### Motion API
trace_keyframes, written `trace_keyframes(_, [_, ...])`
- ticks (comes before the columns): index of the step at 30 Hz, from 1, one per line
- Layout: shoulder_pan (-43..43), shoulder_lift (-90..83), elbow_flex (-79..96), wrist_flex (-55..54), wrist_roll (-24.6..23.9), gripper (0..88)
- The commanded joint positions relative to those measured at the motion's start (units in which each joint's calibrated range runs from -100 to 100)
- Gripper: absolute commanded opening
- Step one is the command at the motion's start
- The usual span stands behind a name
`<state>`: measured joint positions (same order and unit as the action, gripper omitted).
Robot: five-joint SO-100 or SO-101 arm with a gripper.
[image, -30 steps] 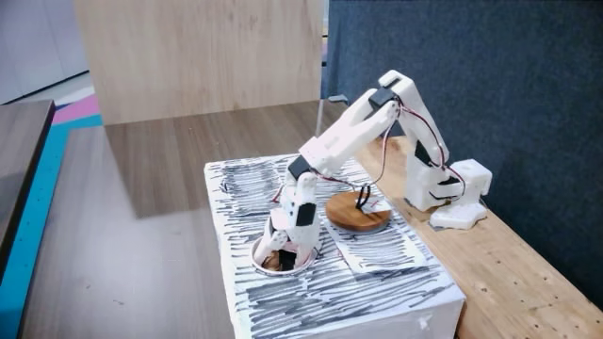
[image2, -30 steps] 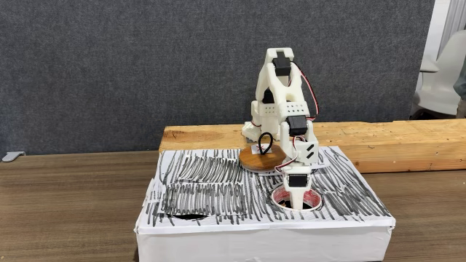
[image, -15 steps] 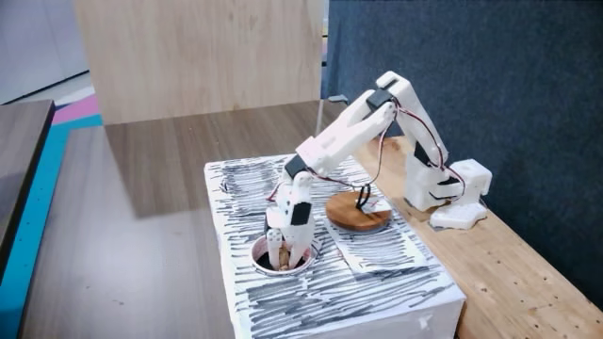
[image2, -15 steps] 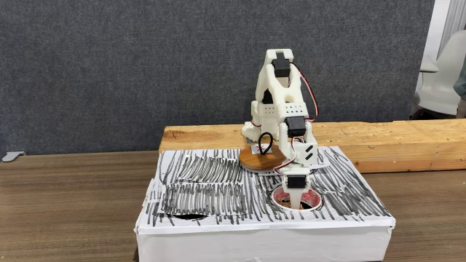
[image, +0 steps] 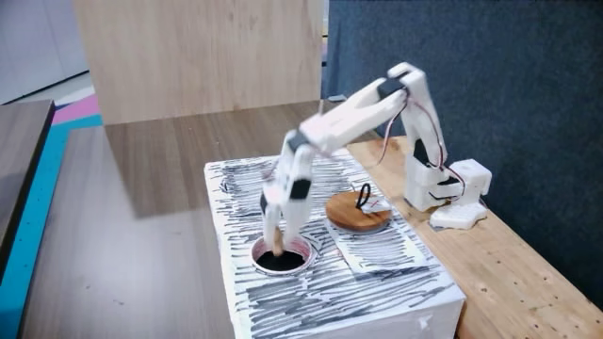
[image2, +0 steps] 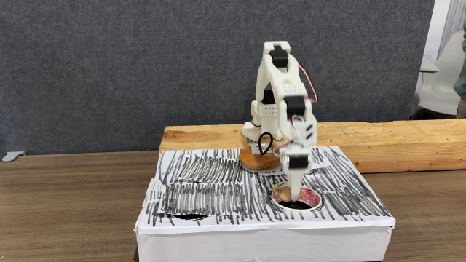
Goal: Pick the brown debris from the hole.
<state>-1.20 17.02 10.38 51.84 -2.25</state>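
Motion-blurred in both fixed views: gripper [image: 278,247] [image2: 290,193], fingertips smeared, jaw gap unreadable. Directly under the gripper, dark inside of the hole [image: 300,263] [image2: 314,200], floor unseen, far rim partly covered by the fingers. At the fingertips, a tan smudge, maybe the brown debris [image2: 283,195], too small and blurred to confirm, grip on it unclear.

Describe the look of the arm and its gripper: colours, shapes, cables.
The arm is built of white plastic links with blocky black servo motors set at the joints. Thin red and dark wires loop along its back from the white base. The gripper is white too, a narrow tapering pair of fingers below a black servo, blurred in both fixed views.
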Motion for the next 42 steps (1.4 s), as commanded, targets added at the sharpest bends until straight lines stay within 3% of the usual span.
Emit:
trace_keyframes(1, [1.8, -15.6, -0.9, 4.7, 0.4, 0.9])
trace_keyframes(9, [14.4, -31.5, -0.9, 12.1, 0.5, 0.9])
trace_keyframes(19, [32.7, -35.7, -0.7, 13.2, 1.3, 1.0])
trace_keyframes(25, [34.0, -35.8, -0.6, 13.2, 3.9, 1.1])
trace_keyframes(37, [33.4, -35.8, -0.6, 13.2, 4.5, 1.9])
trace_keyframes(42, [33.3, -35.8, -0.7, 13.2, 7.2, 13.5])
